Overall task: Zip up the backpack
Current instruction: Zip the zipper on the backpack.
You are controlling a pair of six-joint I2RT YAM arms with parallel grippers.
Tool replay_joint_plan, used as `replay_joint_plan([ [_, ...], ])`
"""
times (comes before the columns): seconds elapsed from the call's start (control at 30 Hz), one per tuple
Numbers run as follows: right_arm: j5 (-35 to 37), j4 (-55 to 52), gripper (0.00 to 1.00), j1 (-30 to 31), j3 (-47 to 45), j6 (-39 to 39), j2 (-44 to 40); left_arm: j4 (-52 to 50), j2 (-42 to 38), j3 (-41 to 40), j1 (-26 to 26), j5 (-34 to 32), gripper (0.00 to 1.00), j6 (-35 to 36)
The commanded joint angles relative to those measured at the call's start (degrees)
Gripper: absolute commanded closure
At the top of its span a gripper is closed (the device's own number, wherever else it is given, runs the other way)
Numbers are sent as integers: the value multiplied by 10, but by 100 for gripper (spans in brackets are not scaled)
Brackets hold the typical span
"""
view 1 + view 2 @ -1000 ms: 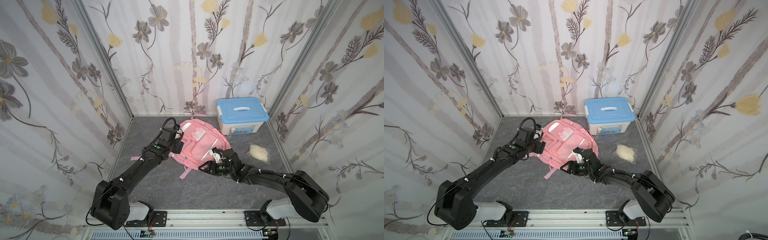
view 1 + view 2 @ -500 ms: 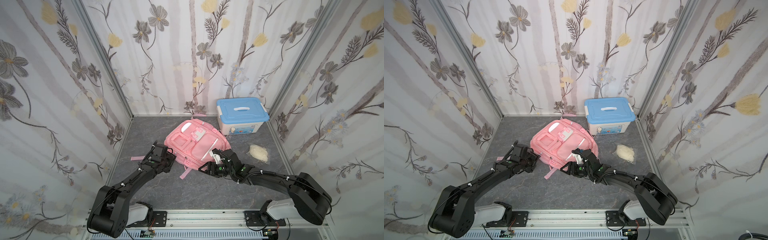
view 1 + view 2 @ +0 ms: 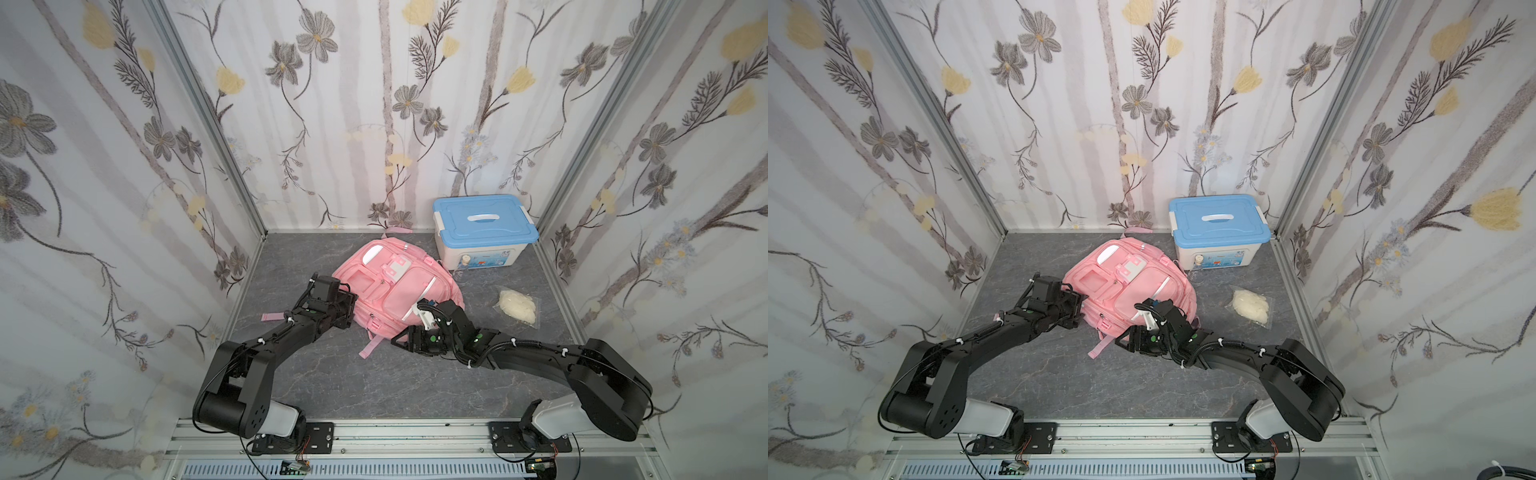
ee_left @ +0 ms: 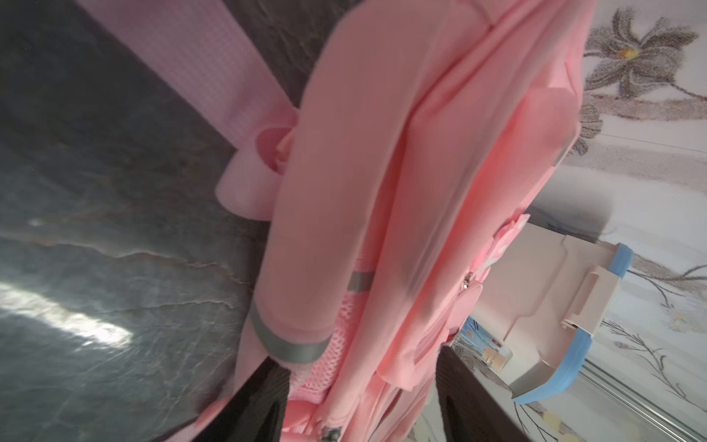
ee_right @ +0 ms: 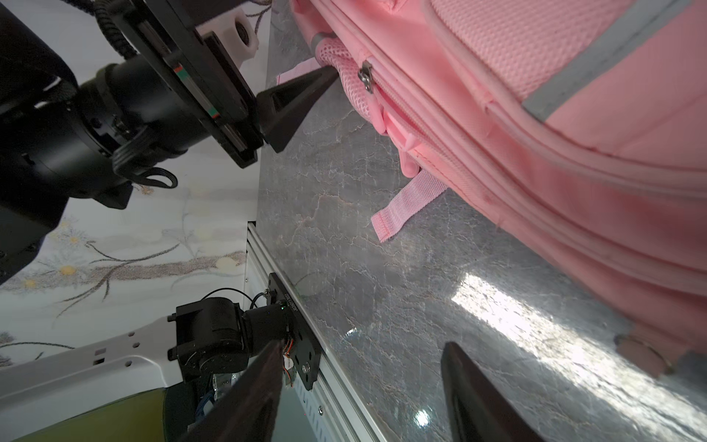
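Note:
The pink backpack (image 3: 395, 286) lies front up on the grey floor, seen in both top views (image 3: 1125, 291). My left gripper (image 3: 349, 307) is at its near left corner. In the left wrist view the open jaws (image 4: 363, 402) straddle that corner's pink fabric (image 4: 382, 191); one finger touches it and the other stands slightly off. A metal zipper pull (image 5: 366, 76) shows beside the mesh side pocket. My right gripper (image 3: 401, 338) hovers low, just in front of the backpack's near edge, and is open (image 5: 363, 398) with only bare floor between its fingers.
A white box with a blue lid (image 3: 484, 232) stands at the back right, touching the backpack. A clear bag of white stuff (image 3: 517, 305) lies to the right. Loose pink straps trail on the floor in front (image 3: 372, 345) and to the left (image 3: 270, 316). Walls enclose three sides.
My left arm dropped from the backpack's upper left side, then moved in on its near left corner with the jaws narrowing. The right gripper barely moved.

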Motion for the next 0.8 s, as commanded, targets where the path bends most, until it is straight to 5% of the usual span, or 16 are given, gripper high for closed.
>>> replay_joint_plan([
  [0.0, 16, 16, 33, 5, 0, 7, 4, 39, 13, 11, -1, 10, 43, 8],
  [0.4, 30, 12, 31, 11, -5, 15, 2, -26, -30, 4, -3, 2, 47, 18],
  [0.77, 38, 9, 31, 11, -1, 17, -2, 36, 49, 24, -6, 8, 50, 22],
])
